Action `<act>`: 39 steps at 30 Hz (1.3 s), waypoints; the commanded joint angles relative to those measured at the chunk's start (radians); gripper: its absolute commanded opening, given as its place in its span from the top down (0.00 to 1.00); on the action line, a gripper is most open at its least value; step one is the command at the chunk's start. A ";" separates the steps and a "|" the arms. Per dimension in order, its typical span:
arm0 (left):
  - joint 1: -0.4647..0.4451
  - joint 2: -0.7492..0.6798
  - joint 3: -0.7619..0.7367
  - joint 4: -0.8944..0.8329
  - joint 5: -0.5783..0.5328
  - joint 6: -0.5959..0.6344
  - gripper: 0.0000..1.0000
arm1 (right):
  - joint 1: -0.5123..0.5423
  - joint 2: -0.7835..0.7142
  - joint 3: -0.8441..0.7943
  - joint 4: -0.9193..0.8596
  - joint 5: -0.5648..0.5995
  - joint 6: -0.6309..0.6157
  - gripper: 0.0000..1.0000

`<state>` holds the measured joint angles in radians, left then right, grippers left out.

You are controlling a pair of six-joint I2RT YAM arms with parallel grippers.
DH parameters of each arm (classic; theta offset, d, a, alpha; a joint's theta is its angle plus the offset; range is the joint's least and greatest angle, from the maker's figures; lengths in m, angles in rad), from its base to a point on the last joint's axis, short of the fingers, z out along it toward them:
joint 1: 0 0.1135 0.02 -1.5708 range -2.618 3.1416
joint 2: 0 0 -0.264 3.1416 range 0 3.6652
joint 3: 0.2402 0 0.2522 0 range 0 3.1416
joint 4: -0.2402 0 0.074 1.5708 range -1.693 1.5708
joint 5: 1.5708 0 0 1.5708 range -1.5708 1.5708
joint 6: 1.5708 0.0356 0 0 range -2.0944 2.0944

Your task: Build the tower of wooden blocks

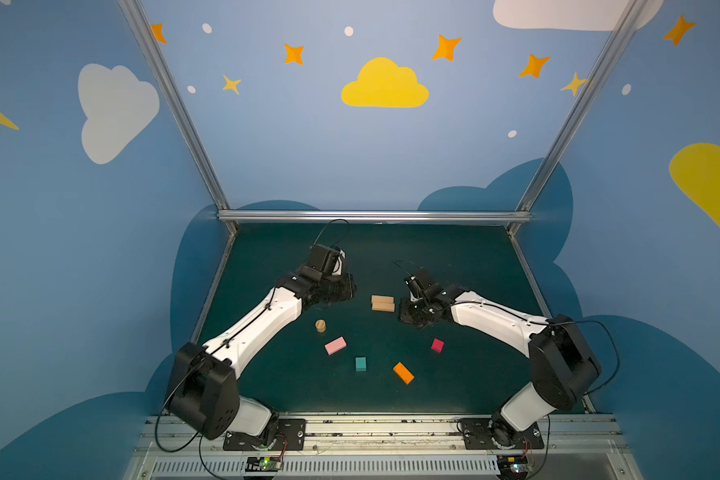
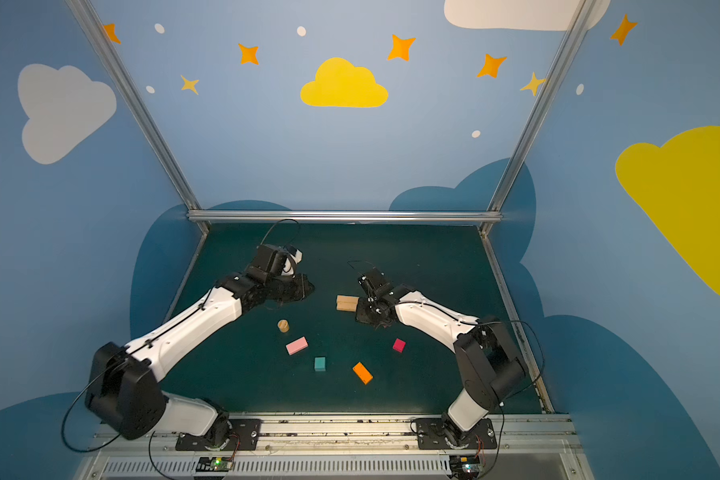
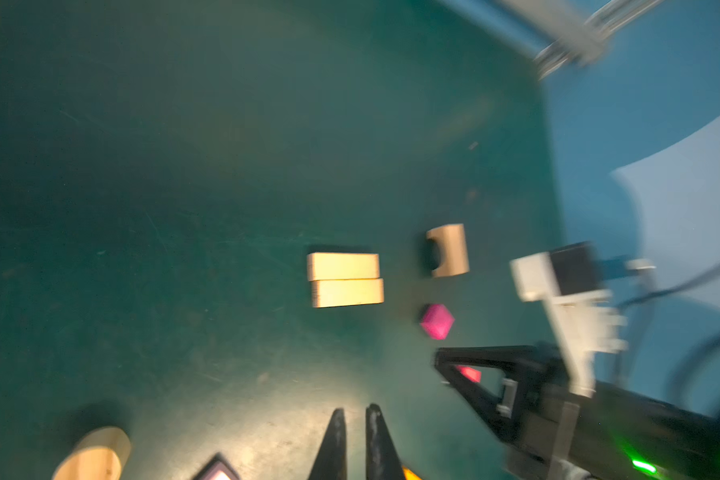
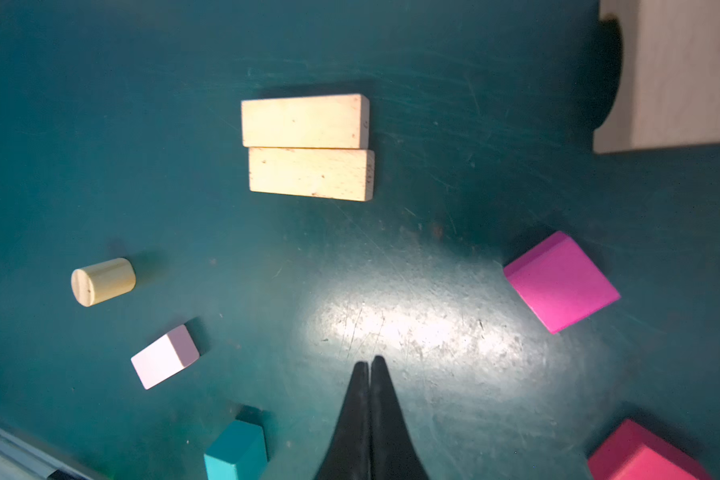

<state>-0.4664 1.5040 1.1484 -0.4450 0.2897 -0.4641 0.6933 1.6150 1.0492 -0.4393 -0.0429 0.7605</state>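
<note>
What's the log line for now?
tan oblongs: side by side, touching | left gripper: slightly open, empty | right gripper: shut, empty

Two tan oblongs touching side by side, cylinder, pink oblong, teal cube scattered

Left gripper slightly open, right gripper closed

Two tan oblongs lie flat, touching along their long sides, near the middle of the green worktop, between the left arm and the right arm. Nearer the front edge, all apart from one another, sit a tan cylinder, a pink oblong, a teal cube, an orange oblong and, further toward the right edge, a red cube.
</note>
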 commanded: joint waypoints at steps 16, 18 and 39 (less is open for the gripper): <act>0.006 0.478 0.267 -0.139 -0.056 0.053 0.96 | -0.077 0.025 -0.052 0.140 -0.083 0.053 1.00; 0.008 0.501 0.273 -0.129 -0.053 0.050 0.96 | -0.078 0.026 -0.052 0.138 -0.078 0.053 1.00; 0.057 0.636 0.325 -0.051 0.049 -0.002 0.96 | -0.098 0.003 -0.067 0.106 -0.057 0.043 1.00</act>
<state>-0.4065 2.1059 1.4693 -0.4953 0.3389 -0.4557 0.6014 1.6619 1.0000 -0.3115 -0.1162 0.8074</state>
